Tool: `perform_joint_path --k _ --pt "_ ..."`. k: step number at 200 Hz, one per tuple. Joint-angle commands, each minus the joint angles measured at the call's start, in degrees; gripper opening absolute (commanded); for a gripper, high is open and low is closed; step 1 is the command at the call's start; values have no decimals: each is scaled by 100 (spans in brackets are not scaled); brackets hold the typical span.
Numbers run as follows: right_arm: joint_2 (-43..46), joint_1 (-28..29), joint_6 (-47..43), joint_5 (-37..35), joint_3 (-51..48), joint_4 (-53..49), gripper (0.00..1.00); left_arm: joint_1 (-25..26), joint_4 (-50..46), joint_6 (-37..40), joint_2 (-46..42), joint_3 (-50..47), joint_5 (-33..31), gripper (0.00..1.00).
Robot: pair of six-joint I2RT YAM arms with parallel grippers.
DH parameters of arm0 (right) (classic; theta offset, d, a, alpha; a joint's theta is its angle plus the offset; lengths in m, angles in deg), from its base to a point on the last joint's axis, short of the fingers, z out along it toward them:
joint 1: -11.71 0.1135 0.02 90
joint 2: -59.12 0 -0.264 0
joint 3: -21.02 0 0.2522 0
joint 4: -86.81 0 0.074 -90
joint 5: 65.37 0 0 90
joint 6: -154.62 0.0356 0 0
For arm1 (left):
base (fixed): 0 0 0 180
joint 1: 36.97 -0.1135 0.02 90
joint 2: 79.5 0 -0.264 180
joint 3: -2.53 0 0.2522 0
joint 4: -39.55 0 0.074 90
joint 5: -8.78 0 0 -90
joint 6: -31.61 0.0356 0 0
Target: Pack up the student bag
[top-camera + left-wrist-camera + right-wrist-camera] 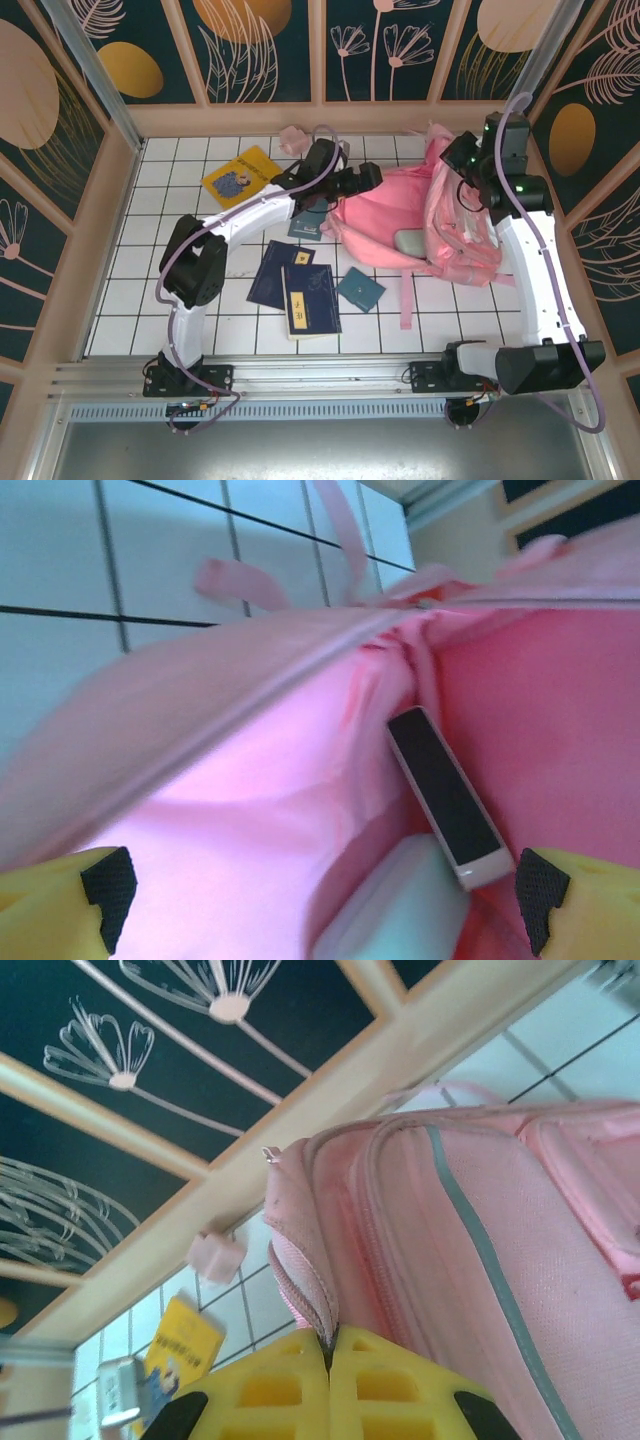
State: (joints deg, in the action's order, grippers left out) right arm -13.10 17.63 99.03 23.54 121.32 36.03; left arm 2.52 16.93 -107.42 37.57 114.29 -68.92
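Note:
The pink student bag [440, 225] lies on the tiled table at the right with its mouth facing left. My left gripper [366, 178] hovers open at that mouth with nothing between its fingers [100, 895]. In the left wrist view the bag's pink lining [250, 820] surrounds a black-and-white slab [445, 795] and a pale-green pencil case [400, 910]. My right gripper [463, 163] is at the bag's far top edge. It is shut on the zipper rim [310, 1295] of the student bag [480, 1250], holding it up.
Two dark blue books [280, 273] [311, 300] and a small teal one [360, 290] lie in front of the bag. Another teal book [305, 226] sits under the left arm. A yellow book [238, 177] and a small pink block [215, 1255] lie by the back wall.

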Motion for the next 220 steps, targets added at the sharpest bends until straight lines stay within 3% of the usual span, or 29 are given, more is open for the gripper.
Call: perform_joint_path --k 1,38,89,135,148,167,186,220 --pt "3 -117 -283 -1004 402 195 0 -181 -1293 507 -2 568 -948 98" --pt "-11 -120 -339 -743 98 547 0 -344 -2237 1156 171 1243 -2030 99" --pt "-156 -105 -230 278 -497 854 0 -1001 -2733 1210 813 2146 -2087 98" --pt "-183 44 -120 482 -903 1045 0 -1464 -3416 1649 2415 4464 -2788 99" --pt "-178 78 -72 494 -1009 1111 0 -1729 -3233 1160 2605 4550 -2460 98" --pt "-178 133 5 545 -1198 1270 0 -1978 -2260 671 2536 3965 -1774 98" --pt "-204 175 47 604 -1354 1405 0 -2011 -1591 696 2625 3864 -1771 99" --pt "-283 174 39 658 -1496 1501 0 -2032 -1353 782 3354 4795 -1643 98"
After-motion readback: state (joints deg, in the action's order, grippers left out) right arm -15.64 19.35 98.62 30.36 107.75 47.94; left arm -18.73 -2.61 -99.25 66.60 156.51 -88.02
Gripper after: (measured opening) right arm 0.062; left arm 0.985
